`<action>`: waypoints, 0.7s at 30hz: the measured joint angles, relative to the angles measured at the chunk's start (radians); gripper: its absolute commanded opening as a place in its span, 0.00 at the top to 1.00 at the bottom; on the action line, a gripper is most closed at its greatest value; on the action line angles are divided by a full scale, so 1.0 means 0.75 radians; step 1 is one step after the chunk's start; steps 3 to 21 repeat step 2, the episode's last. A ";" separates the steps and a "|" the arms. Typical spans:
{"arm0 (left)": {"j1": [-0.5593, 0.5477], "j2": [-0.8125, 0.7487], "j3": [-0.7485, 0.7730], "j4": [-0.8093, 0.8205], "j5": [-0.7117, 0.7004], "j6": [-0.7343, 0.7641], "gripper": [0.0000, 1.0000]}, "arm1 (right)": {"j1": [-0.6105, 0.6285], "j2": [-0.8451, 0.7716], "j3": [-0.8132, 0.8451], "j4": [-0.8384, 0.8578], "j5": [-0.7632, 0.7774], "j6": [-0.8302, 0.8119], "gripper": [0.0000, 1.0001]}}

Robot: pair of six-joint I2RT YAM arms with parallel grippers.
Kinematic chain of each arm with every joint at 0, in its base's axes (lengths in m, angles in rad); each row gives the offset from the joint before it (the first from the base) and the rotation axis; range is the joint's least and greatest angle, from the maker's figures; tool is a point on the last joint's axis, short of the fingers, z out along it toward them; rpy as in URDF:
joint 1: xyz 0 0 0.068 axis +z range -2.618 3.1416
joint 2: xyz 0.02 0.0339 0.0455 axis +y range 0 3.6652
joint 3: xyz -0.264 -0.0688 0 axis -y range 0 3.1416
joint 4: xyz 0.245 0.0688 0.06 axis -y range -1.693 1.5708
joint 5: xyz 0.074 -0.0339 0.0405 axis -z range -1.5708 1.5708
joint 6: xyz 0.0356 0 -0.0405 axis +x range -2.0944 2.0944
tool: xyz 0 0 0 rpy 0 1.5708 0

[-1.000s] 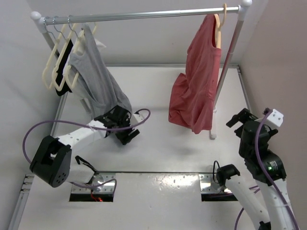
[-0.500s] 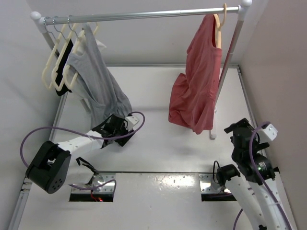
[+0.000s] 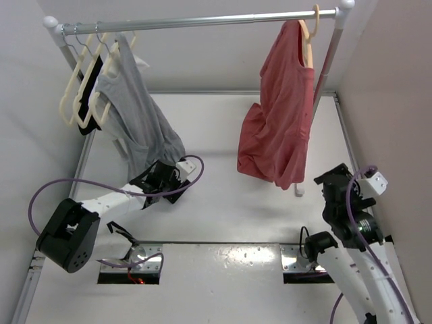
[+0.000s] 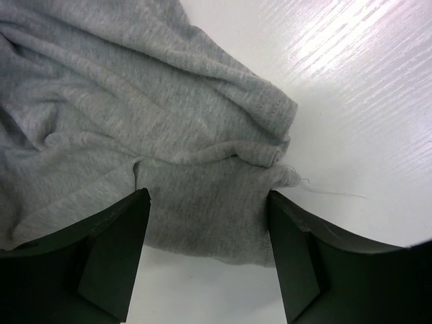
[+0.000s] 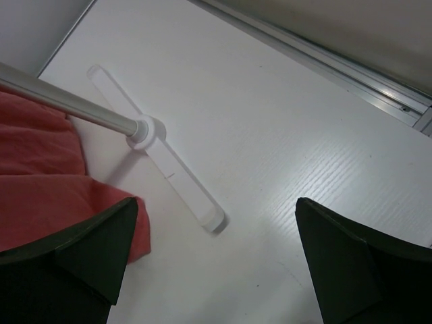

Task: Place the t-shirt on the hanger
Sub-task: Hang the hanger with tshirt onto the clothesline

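We see a white table (image 3: 223,128) under a rail (image 3: 202,21). The t-shirt (image 3: 277,128) hangs at the rail's right end, draped on the hanger (image 3: 307,40). A grey shirt (image 3: 135,115) hangs at the left, its hem reaching the table. Our left gripper (image 4: 206,223) stands wide over that hem, clamping nothing. Our right gripper (image 5: 216,229) gapes wide and empty near the rack's foot (image 5: 158,158).

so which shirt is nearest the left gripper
The grey t-shirt at the left end of the rail; its hem lies just ahead of the left gripper. The salmon-red t-shirt hangs at the right end.
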 measured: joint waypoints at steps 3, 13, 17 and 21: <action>0.000 0.000 0.000 0.001 -0.001 0.001 0.26 | 0.000 0.018 0.000 -0.001 0.000 0.012 0.00; 0.000 0.000 0.000 0.001 -0.001 0.001 0.26 | 0.000 0.018 0.000 -0.001 0.000 0.012 0.00; 0.000 0.000 0.000 0.001 -0.001 0.001 0.26 | 0.000 0.018 0.000 -0.001 0.000 0.012 0.00; 0.000 0.000 0.000 0.001 -0.001 0.001 0.26 | 0.000 0.018 0.000 -0.001 0.000 0.012 0.00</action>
